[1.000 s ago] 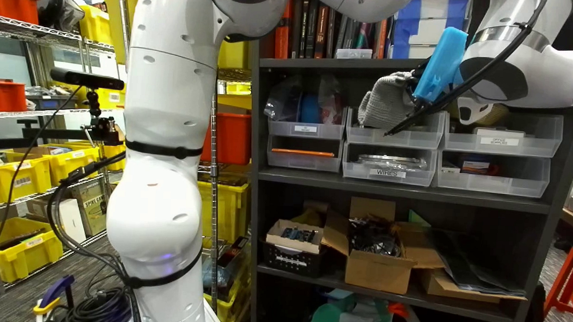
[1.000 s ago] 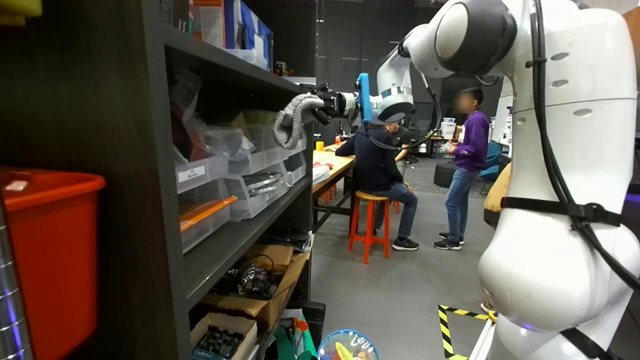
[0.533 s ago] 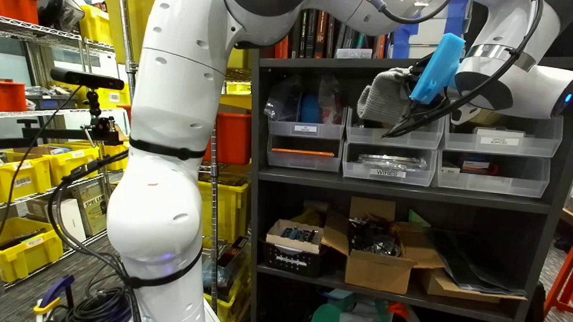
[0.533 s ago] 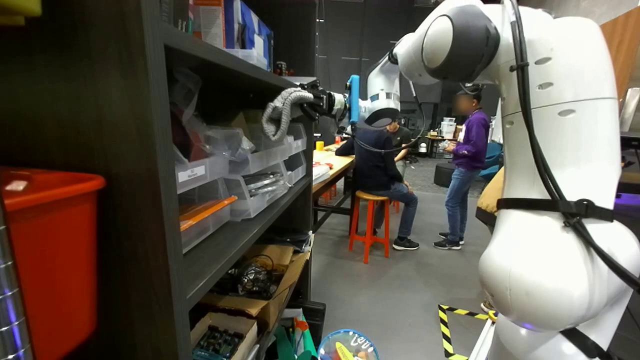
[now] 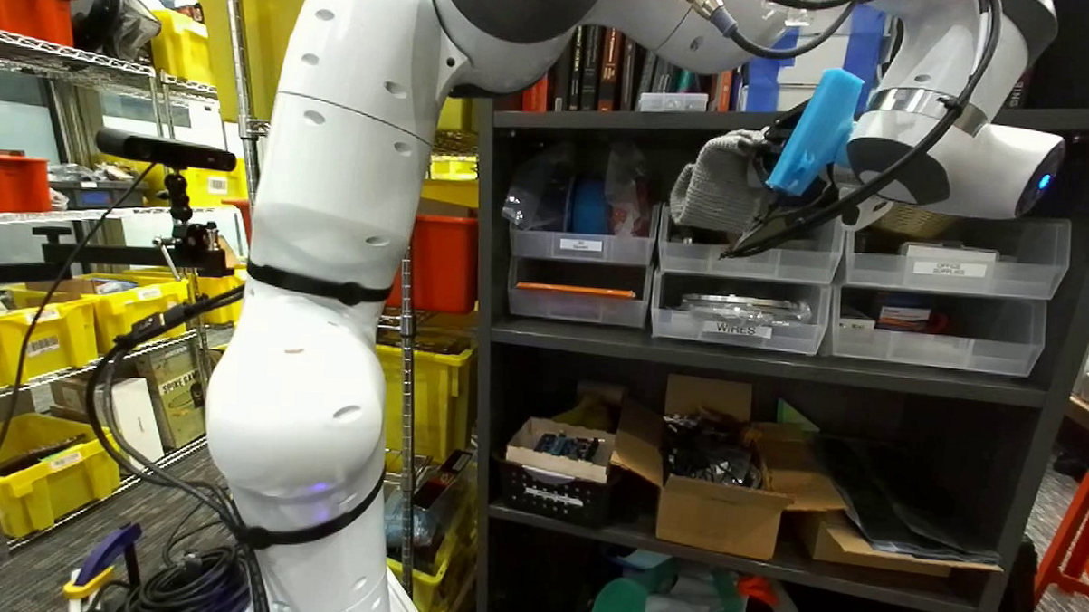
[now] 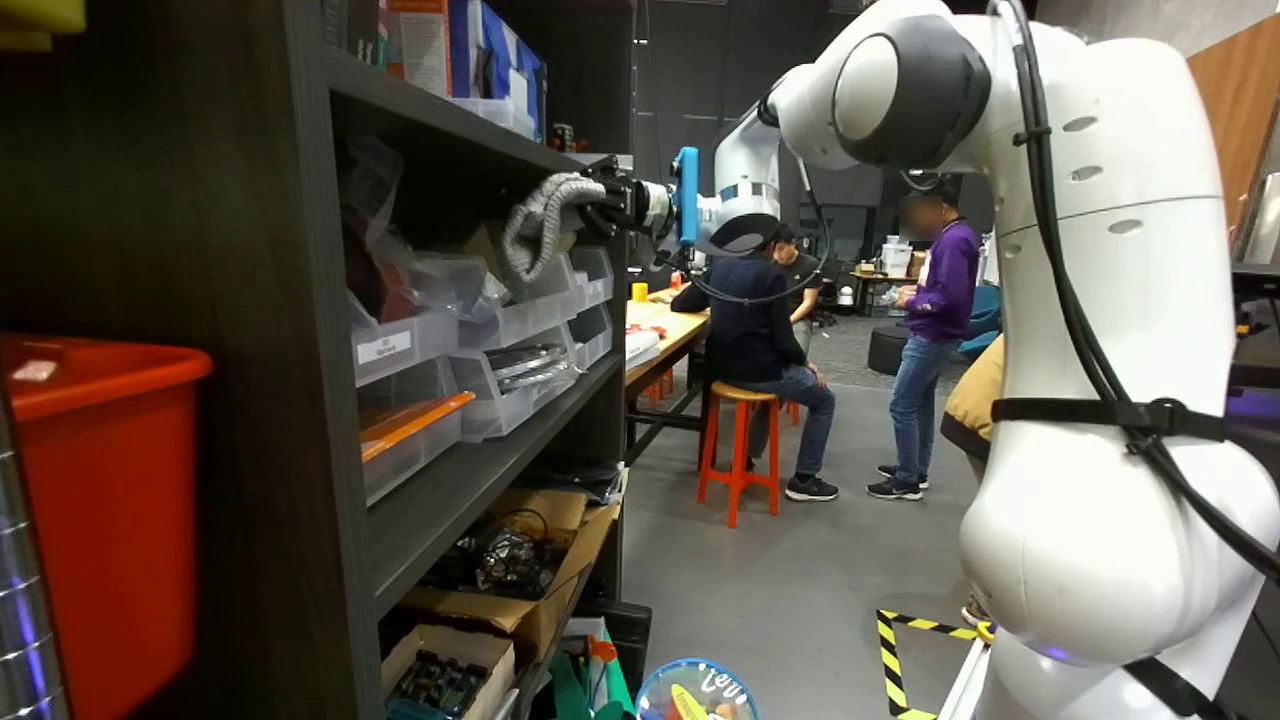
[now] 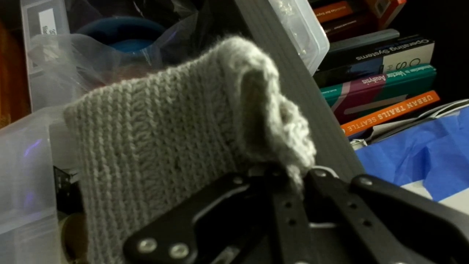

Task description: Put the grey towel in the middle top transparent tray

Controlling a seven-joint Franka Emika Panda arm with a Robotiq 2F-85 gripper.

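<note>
The grey knitted towel (image 5: 713,187) hangs from my gripper in front of and above the middle top transparent tray (image 5: 795,265). It also shows folded over in an exterior view (image 6: 538,228), at the shelf opening above the tray's front (image 6: 520,318). In the wrist view the towel (image 7: 157,139) fills the middle and left. My gripper (image 7: 289,172) is shut on a pinched fold of it; in an exterior view the black fingers (image 6: 605,190) point into the shelf. The towel and arm cover much of the tray's inside.
The left neighbour bin (image 5: 581,246) holds bagged blue and dark items. The right neighbour bin (image 5: 953,270) has a label. A WIRES bin (image 5: 738,335) sits below. The upper shelf board (image 5: 605,121) runs close above the towel. People (image 6: 940,280) are in the background.
My gripper and the towel have moved deeper toward the shelf, leftward in both exterior views, and a little higher. The gripper stays shut on the towel.
</note>
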